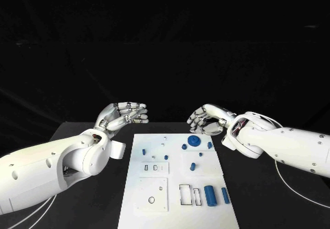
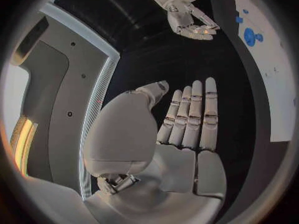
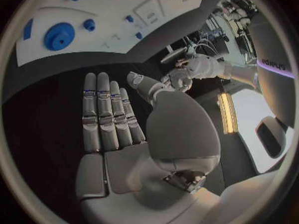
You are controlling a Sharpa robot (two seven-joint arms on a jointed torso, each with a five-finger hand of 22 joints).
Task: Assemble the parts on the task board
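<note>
Task board (image 1: 155,164), a white rectangular plate, sits mid-table on the black tabletop (image 1: 254,191), between the two arms. Small blue plastic parts on it: a round blue disc-shaped knob (image 1: 194,140) near the far end, two blue cylinders (image 1: 210,196) lying side by side at the near right corner. Left hand (image 1: 124,116) hovers off the board's far left corner, empty, fingers straight and slightly apart per wrist view. Right hand (image 1: 208,119) hovers just beyond the knob, empty, fingers extended side by side.
</note>
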